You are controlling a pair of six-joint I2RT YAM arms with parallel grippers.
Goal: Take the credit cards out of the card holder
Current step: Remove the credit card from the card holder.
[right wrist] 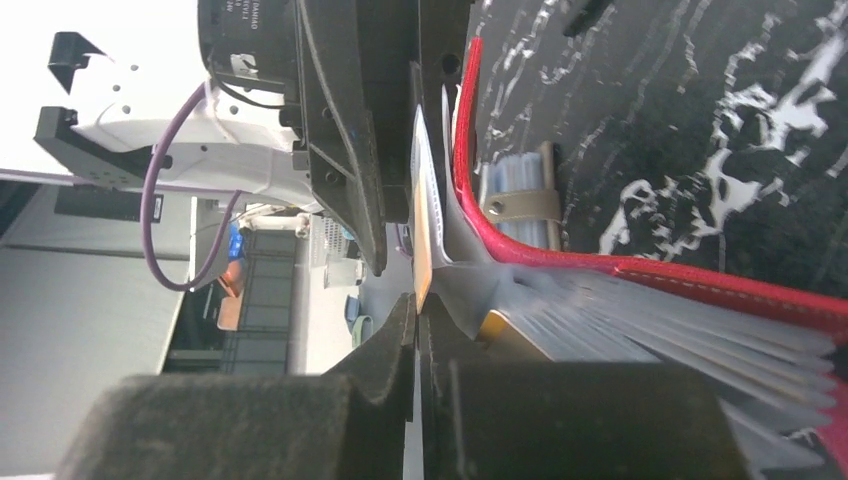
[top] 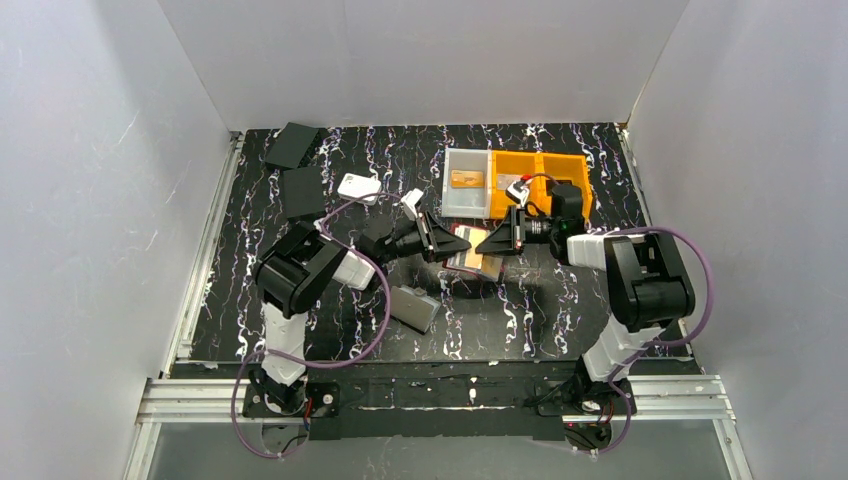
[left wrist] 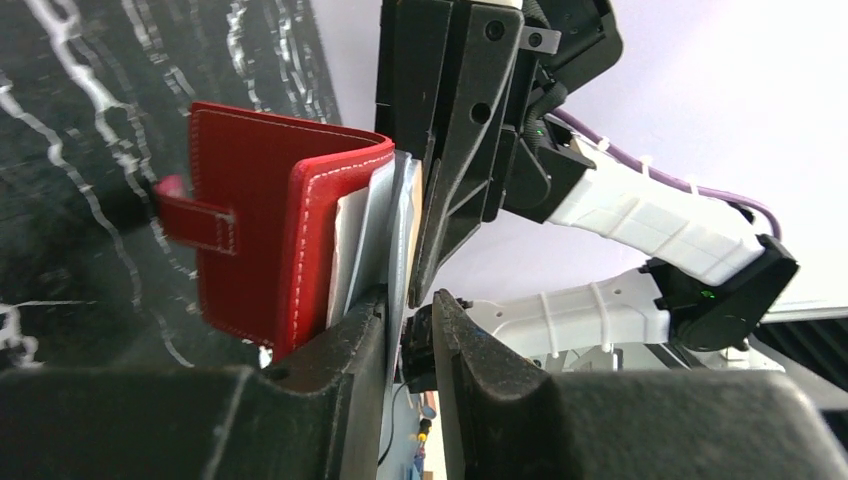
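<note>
Both grippers meeting at the red leather booklet-style card holder (left wrist: 260, 230)

I'm seeing the left gripper (left wrist: 410, 340) pinching its clear sleeves; the right gripper (right wrist: 418, 325) is closing on, seemingly, an orange card (right wrist: 424, 225)

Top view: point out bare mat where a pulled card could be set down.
Free: the mat between the grey case and the right arm's base. Crowded: the middle, around the red wallet, and near the bins.

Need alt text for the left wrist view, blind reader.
A red leather card holder hangs open above the black marbled table, its clear sleeve pages fanned out between the left gripper at the bottom and the right gripper reaching in from above. The holder's snap tab sticks out left.
</note>
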